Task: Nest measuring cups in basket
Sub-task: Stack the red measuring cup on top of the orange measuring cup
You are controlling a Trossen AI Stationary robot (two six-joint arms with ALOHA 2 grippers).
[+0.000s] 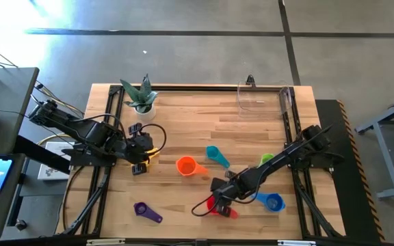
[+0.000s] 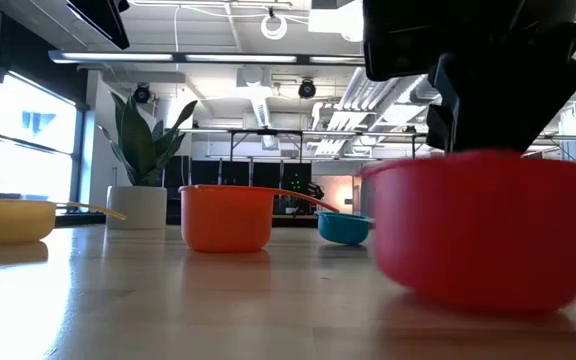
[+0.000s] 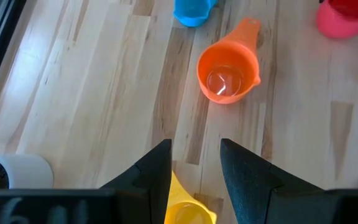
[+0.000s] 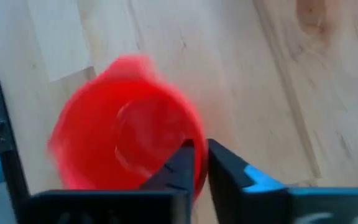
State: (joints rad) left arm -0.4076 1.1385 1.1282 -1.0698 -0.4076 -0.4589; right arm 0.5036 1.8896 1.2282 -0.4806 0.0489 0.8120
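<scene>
My right gripper (image 4: 201, 152) is shut on the red measuring cup (image 1: 224, 208) near the table's front edge; the cup fills the low view's right (image 2: 483, 230). My left gripper (image 3: 196, 149) hangs open at the table's left, over the yellow cup (image 3: 188, 210), which rests on its base (image 2: 8, 222). The orange (image 1: 187, 165), teal (image 1: 216, 156), green (image 1: 267, 159), blue (image 1: 271, 201) and purple (image 1: 147, 212) cups lie loose on the wood. The clear basket (image 1: 264, 99) stands at the far right edge. My right gripper pinches the red cup's rim wall (image 4: 199, 177), one finger (image 4: 182, 163) inside the bowl and the other (image 4: 225, 169) outside. The fingers slant steeply down from above. The cup is upright with its mouth up; whether its base is off the table I cannot tell.
A green plant in a white pot (image 1: 141, 101) stands at the far left of the table. Bare wood lies between the cups and the basket. A black frame (image 1: 289, 116) runs along the table's sides.
</scene>
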